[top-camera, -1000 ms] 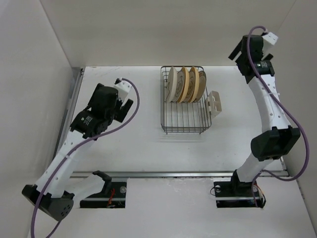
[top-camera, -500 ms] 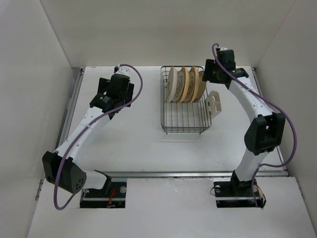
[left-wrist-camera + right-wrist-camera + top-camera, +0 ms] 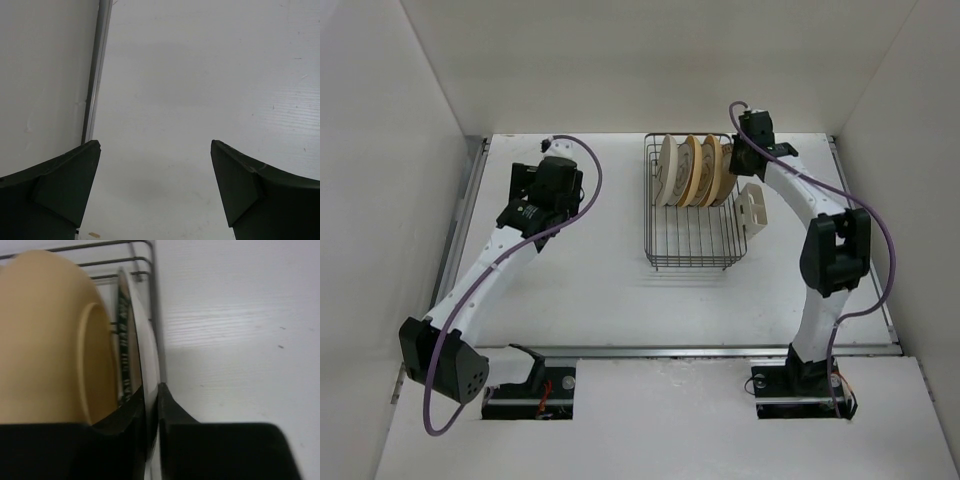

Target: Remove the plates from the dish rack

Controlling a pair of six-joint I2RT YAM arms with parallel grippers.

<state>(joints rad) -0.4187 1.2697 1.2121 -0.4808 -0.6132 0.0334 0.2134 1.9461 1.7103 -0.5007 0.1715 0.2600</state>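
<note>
1 white plate [image 3: 144, 340], clamped by R end effector [image 3: 151, 389]

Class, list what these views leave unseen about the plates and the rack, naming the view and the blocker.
Right wrist: lower part of the white plate, hidden behind the right gripper.
Top external: that plate, partly covered by the gripper and the yellow plate.
Left wrist: the dish rack, outside the frame.

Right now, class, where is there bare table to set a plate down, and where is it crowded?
Free: the table between the left end effector and the dish rack, and the strip from rack to near rail. Crowded: the rack's right side, where the right end effector straddles the end plate beside the caddy.
</note>
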